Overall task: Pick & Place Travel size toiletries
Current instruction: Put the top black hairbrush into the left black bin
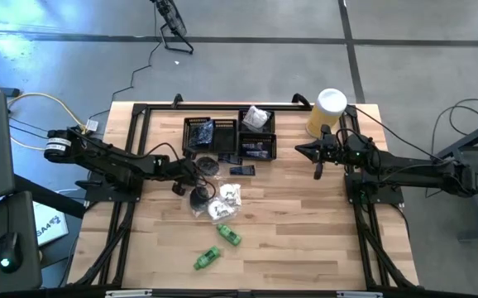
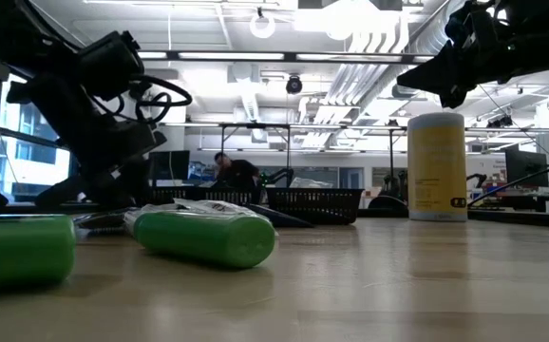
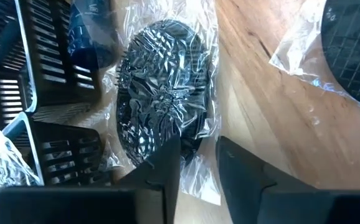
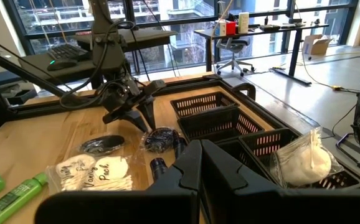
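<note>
My left claw [image 3: 195,158] is down at the table, just beside the black mesh trays [image 1: 231,137], its tips at the near edge of a round black piece in clear crinkly wrap [image 3: 161,93]. From my wrist the piece reads as an oval whose long axis runs straight away from the claw. The left finger [image 3: 167,165] lies over the wrap's edge; the right finger sits on bare wood beside it. The fingers stand a narrow gap apart. I cannot tell whether they pinch the wrap or only touch it.

A second wrapped round black piece [image 3: 354,56] lies to the right of the claw, cut off by the frame edge. A dark navy tube ahead lies on the table outside the tray.

Toward the front from the claw: two white packs [image 1: 227,197], then two green bottles [image 1: 227,235] [image 1: 207,258], both lying flat and angled across the boards.

My right claw [image 4: 200,158] waits pressed together, raised near the yellow cylinder [image 1: 327,112], well apart from the toiletries.
</note>
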`<state>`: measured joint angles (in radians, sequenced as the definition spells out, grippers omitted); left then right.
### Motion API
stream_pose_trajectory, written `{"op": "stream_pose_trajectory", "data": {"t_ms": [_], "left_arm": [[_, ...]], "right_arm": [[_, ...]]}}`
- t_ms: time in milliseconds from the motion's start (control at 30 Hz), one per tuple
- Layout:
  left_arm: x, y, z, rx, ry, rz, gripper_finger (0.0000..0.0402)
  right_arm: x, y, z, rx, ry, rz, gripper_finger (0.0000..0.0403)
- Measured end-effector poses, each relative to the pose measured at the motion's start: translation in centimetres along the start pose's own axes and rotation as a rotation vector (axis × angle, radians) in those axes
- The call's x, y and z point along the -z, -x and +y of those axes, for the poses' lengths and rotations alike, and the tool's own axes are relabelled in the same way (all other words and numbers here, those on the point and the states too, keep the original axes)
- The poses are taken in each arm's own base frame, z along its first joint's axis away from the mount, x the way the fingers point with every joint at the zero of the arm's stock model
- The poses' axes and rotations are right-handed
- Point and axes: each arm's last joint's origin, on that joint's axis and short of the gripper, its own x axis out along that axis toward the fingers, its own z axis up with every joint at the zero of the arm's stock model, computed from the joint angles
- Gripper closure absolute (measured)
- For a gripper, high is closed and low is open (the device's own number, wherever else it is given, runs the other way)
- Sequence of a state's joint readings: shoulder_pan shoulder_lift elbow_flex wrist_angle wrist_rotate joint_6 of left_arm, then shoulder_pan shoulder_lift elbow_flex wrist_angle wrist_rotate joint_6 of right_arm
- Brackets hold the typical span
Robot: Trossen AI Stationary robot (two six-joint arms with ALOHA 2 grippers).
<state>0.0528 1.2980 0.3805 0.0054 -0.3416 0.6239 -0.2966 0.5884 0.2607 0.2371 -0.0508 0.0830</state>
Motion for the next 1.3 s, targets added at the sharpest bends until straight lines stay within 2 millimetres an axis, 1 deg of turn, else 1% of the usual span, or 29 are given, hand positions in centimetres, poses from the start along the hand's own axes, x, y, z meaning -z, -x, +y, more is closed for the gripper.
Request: {"op": "stream_pose_trajectory", "data": {"t_ms": [433, 600, 767, 933, 1067, 1300], "left_arm": [[0.2, 0.0, -0.1, 0.005, 0.051, 0.015, 0.0397], [0.1, 0.0, -0.1, 0.015, 0.057, 0.001, 0.0400], [-0.1, 0.0, -0.1, 0.037, 0.108, -0.033, 0.0401], [-0.6, 0.5, 0.4, 0.015, 0.151, -0.070, 0.0401], [-1.6, 1.6, 1.6, -0.016, 0.168, -0.117, 0.0401], [-2.8, 4.2, 3.6, 0.023, 0.165, -0.068, 0.0401]], "right_arm": [[0.0, 0.0, 0.0, 0.000, 0.000, 0.000, 0.0400], [0.0, 0.0, 0.0, 0.000, 0.000, 0.000, 0.0400], [0.0, 0.0, 0.0, 0.000, 0.000, 0.000, 0.0400], [0.0, 0.0, 0.0, 0.000, 0.000, -0.001, 0.0400], [0.0, 0.0, 0.0, 0.000, 0.000, 0.000, 0.0400], [0.0, 0.0, 0.0, 0.000, 0.000, 0.001, 0.0400]]}}
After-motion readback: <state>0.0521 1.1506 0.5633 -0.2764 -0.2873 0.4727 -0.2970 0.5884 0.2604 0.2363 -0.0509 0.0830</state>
